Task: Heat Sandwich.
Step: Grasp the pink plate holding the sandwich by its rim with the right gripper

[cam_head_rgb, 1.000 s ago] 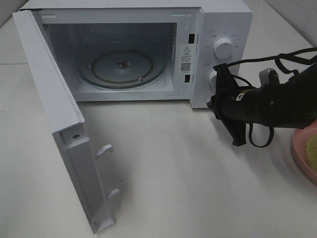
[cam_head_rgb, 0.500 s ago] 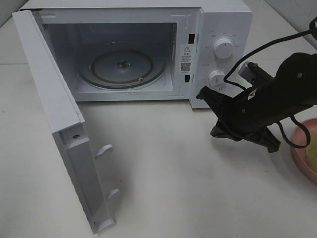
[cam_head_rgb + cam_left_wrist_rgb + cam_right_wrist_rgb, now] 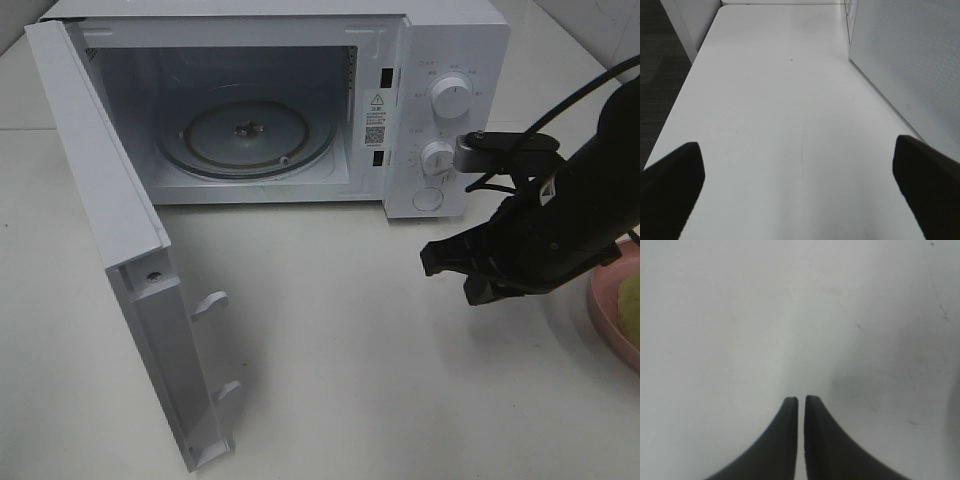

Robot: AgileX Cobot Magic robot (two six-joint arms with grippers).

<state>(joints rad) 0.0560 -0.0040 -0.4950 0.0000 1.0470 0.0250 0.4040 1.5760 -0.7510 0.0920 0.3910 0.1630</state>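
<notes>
A white table [image 3: 350, 400] is carrying a white microwave [image 3: 440, 50], whose door [image 3: 95, 200] is standing wide open toward the left, showing a bare glass turntable [image 3: 245, 135]. A black robot arm is reaching in from the right, in front of the microwave's knobs. A round pink plate [image 3: 600, 310] is peeking in at the table's right edge, and on it the sandwich [image 3: 631, 300] is showing only as a yellowish sliver (the rest is cut off). The right gripper [image 3: 801, 400] is hovering over bare table, its fingers nearly pressed together and pinching nothing. The left gripper [image 3: 800, 167] is resting spread wide and empty. The sandwich is probably light, soft and easily squashed, so gripping the stiff plate rim looks safer than pinching the bread.
</notes>
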